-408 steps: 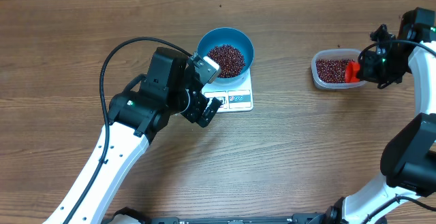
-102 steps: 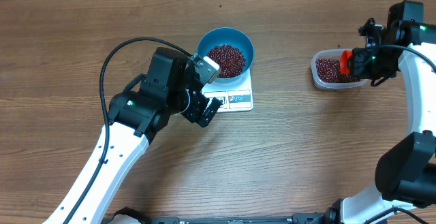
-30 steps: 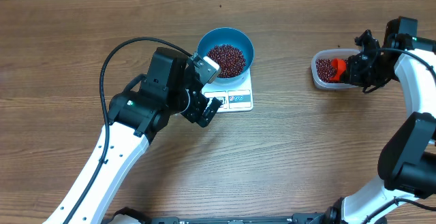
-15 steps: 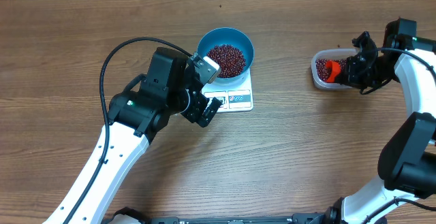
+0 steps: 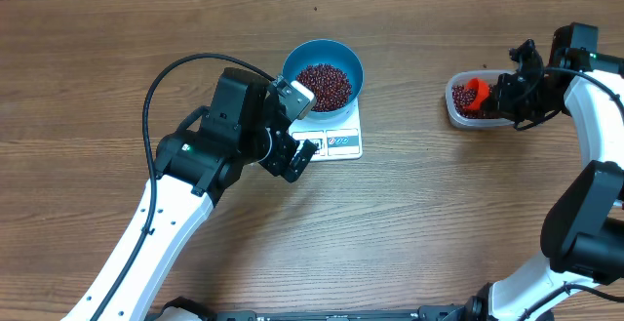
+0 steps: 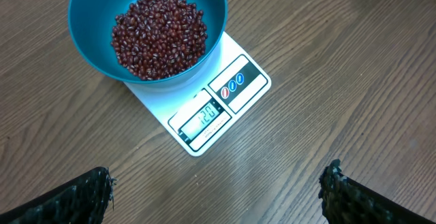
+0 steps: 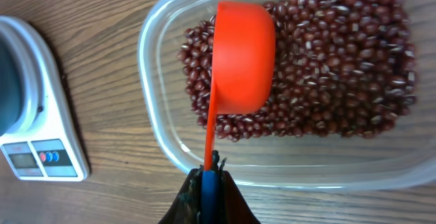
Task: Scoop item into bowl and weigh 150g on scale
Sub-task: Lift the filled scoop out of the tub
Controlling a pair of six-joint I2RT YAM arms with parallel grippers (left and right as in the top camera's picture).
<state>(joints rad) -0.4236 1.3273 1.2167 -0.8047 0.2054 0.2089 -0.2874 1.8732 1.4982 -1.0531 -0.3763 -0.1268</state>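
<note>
On scale (image 6: 235, 88), bowl (image 6: 92, 13) holds beans (image 6: 159, 37); tub (image 7: 160, 125) holds beans; right gripper holds scoop (image 7: 242, 57).

A clear plastic tub (image 5: 451, 109), rounded-rectangular with low walls, sits on a brown wood-grain table (image 5: 439, 223), close to the table's right edge and toward its far side, its long sides running along the grain. An orange-red measuring scoop (image 5: 475, 95) lies within the tub's outline, over the half farther from the table's right edge. The right wrist view shows the scoop's round cup turned so that its smooth outer wall faces the camera. Its thin handle rises over the tub to a blue part held in the right gripper. Whether the cup touches the tub's floor cannot be told.
</note>
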